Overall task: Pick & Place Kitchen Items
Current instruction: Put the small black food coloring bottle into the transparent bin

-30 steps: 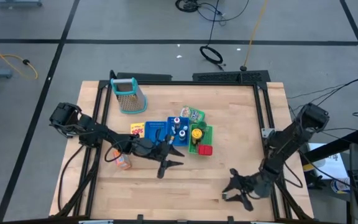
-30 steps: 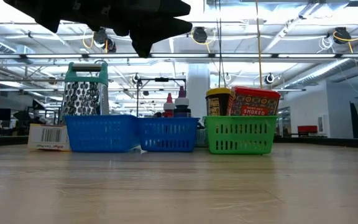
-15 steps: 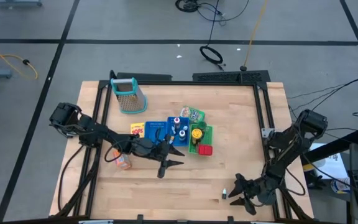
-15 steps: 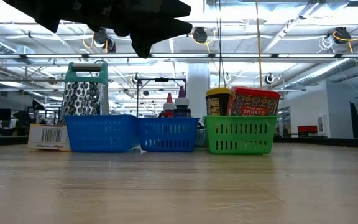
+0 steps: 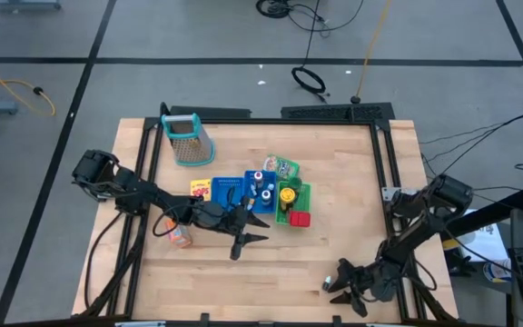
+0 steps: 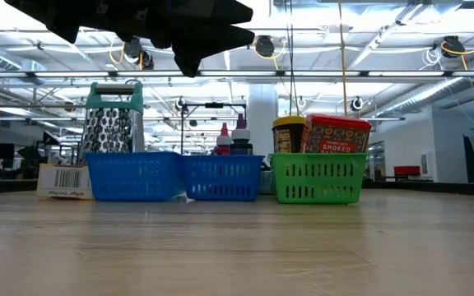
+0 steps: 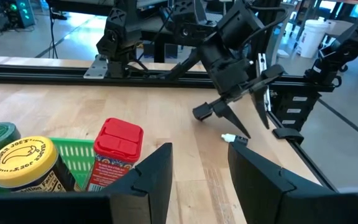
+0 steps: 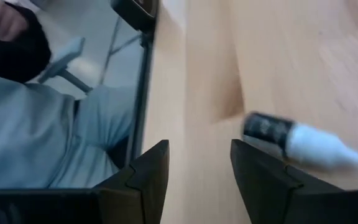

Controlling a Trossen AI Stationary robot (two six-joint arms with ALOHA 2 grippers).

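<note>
The right gripper [image 5: 341,289] is hovering low over the counter [image 5: 334,209] near its front right corner, fingers parted with nothing between them, and a tiny white-capped bottle [image 5: 328,285] is lying on its side on the wood just beside the fingertips. The left gripper [image 5: 248,232] is hanging above the counter's middle, just in front of the baskets, its fingers spread and holding nothing. A blue basket [image 5: 231,192] is sitting beside a second blue basket [image 5: 260,191] holding several small bottles [image 5: 258,189], and a green basket [image 5: 300,200] is carrying a yellow-lidded jar [image 5: 287,194] and a red block [image 5: 300,218]. A yellow box [image 5: 201,189] is lying just left of the baskets, an orange packet [image 5: 180,235] nearer the front left, a green pouch [image 5: 285,167] behind the baskets, and a metal grater [image 5: 187,139] is standing towards the back left corner.
</note>
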